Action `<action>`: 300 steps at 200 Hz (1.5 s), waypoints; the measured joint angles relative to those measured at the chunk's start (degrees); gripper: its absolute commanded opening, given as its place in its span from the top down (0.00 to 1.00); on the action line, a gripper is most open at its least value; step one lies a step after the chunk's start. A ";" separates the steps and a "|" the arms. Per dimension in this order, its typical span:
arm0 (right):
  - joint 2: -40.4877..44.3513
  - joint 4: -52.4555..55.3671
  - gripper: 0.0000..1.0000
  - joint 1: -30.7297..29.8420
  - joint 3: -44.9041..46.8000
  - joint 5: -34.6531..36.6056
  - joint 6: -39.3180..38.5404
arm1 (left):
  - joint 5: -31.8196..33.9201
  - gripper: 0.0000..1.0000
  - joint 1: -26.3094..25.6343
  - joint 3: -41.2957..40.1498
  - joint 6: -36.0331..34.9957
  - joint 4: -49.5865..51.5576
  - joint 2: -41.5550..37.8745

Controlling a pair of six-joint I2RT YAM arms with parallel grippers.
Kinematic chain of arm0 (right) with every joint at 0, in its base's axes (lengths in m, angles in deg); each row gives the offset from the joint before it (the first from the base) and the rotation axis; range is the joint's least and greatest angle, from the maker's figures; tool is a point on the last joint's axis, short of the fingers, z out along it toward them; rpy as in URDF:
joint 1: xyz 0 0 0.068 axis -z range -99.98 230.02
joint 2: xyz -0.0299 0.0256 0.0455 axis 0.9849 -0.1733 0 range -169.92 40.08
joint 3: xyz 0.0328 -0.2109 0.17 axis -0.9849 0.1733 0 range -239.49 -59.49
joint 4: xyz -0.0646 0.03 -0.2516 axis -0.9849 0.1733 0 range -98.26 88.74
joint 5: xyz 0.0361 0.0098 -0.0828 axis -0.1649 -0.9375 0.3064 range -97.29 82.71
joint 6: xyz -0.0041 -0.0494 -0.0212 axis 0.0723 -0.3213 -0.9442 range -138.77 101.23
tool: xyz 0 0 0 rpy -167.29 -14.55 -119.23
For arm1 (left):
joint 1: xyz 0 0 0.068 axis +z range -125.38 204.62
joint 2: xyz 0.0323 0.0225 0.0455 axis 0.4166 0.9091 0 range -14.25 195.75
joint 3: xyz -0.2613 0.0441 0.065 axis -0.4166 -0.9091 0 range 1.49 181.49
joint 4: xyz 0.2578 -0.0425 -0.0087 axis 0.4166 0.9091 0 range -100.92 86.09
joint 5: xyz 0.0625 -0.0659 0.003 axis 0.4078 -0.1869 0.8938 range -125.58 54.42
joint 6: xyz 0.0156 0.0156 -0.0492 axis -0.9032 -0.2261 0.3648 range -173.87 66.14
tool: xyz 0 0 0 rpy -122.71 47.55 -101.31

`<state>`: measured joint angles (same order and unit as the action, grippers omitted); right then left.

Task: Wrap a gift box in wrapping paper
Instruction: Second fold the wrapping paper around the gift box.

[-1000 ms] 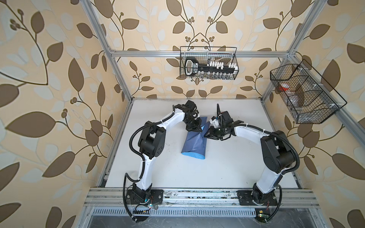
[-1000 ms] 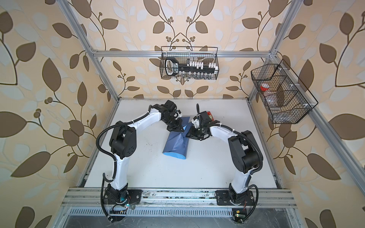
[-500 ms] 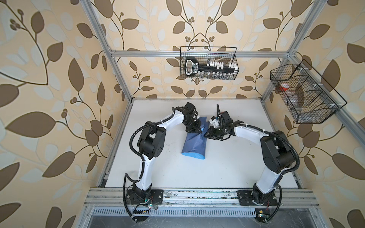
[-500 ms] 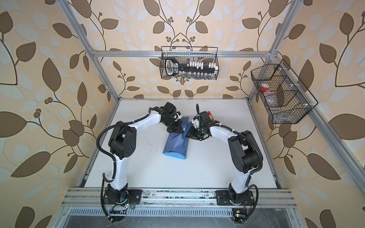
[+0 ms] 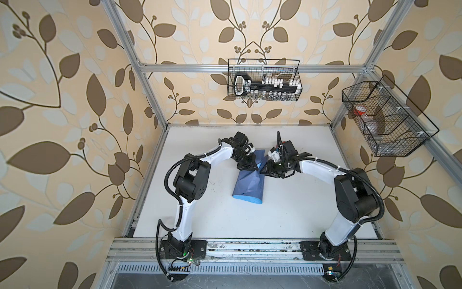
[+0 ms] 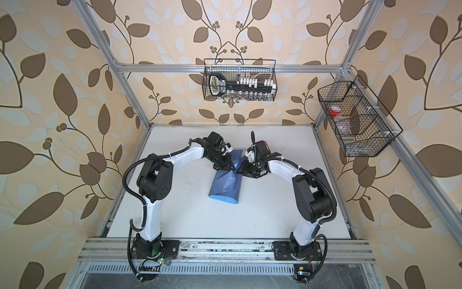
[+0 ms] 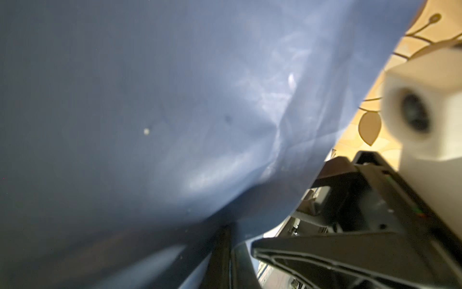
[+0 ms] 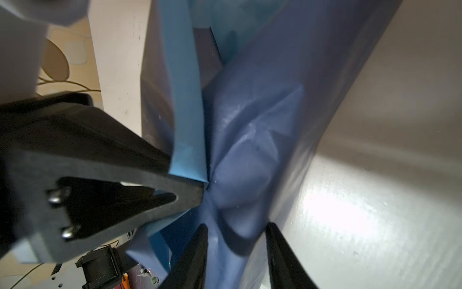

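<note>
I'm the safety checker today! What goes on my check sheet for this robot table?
Surface: white tabletop, a few dark specks.
Job's things: thin slate-blue wrapping paper, sky-blue at its near end, folded into a bundle; gift box not clearly seen.
Clutter: a bit of red behind the right wrist, too hidden to name.
Grippers: left gripper shut, pinching the wrapping paper; right gripper open, paper between its fingers.
Cables: black corrugated hoses along both arms, off the paper.
Surroundings: leaf-patterned wallpaper, metal frame, two black wire baskets on the walls.

No text can be read here. The black tool (image 5: 265,86) in the wire basket (image 5: 299,75) carries a light label (image 5: 246,85), but its letters are too small
</note>
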<state>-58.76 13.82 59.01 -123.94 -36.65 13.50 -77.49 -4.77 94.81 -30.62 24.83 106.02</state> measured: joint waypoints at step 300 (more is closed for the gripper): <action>2.27 -6.10 0.53 -3.54 7.28 4.02 1.20 | -4.28 0.75 -0.96 -0.55 -0.59 -0.63 0.22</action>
<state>-56.49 7.72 55.47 -116.66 -32.63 14.71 -81.77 -5.73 94.26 -31.21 24.20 106.24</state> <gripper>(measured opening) 0.508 0.250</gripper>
